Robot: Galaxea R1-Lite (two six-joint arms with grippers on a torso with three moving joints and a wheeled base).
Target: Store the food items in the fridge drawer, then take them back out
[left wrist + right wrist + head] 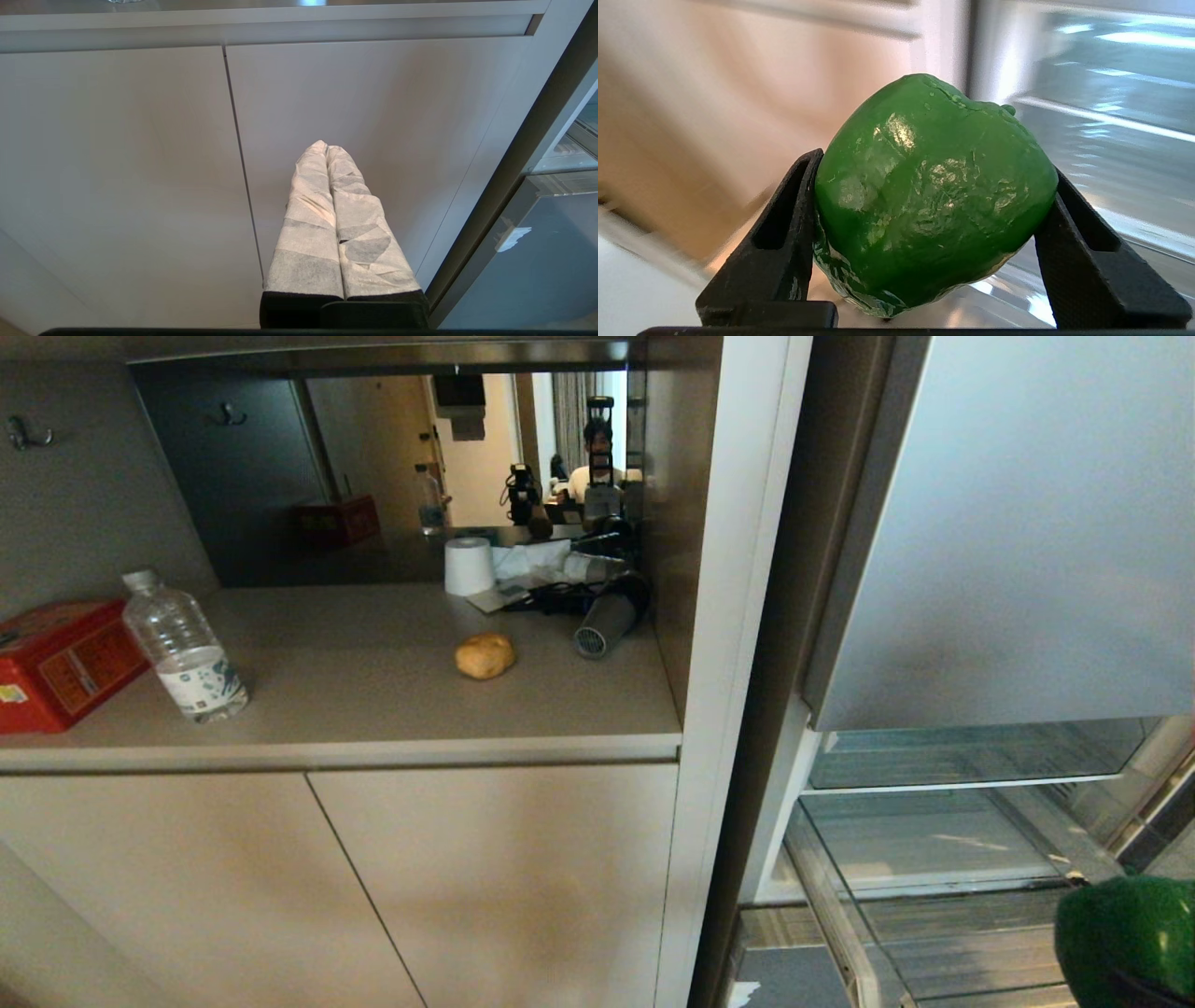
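Pepper (934, 196) sits clamped between the two black fingers (780, 238) of the right gripper (931, 210), filling the gap and bulging past the tips; in the head view it shows at the lower right corner, over the pulled-out drawer (840, 915). Beyond it lie glass shelves. The roll (485, 655) rests on the counter (373, 709), well apart to the gripper's left. The left gripper (327, 151), fingers pressed together and empty, faces cabinet doors.
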